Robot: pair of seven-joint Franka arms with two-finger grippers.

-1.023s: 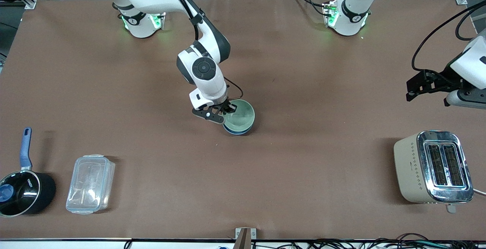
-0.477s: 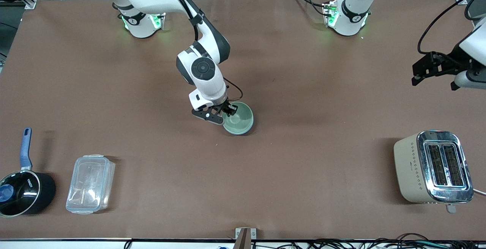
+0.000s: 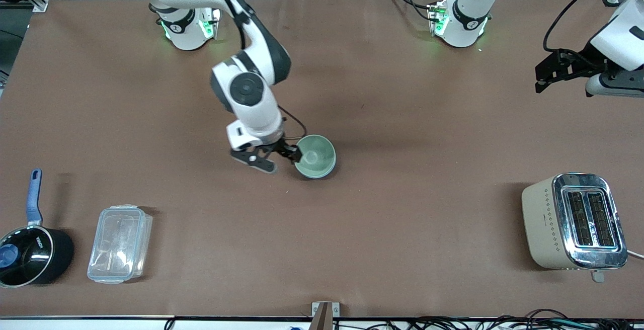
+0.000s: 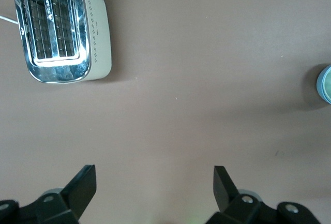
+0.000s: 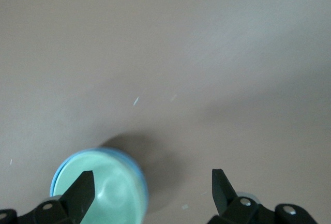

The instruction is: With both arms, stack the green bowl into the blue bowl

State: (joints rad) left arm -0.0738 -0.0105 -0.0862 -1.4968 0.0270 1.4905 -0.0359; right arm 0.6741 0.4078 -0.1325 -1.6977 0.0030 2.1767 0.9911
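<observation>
the green bowl [image 3: 315, 157] sat nested inside the blue bowl [image 5: 138, 178] near the middle of the table [image 3: 402, 209], only a thin blue rim showing around it. my right gripper [image 3: 271, 161] hung just beside the stack with its fingers spread and empty. my left gripper [image 4: 155, 182] waited spread over the left arm's end, above bare table near the toaster [image 3: 573, 221].
</observation>
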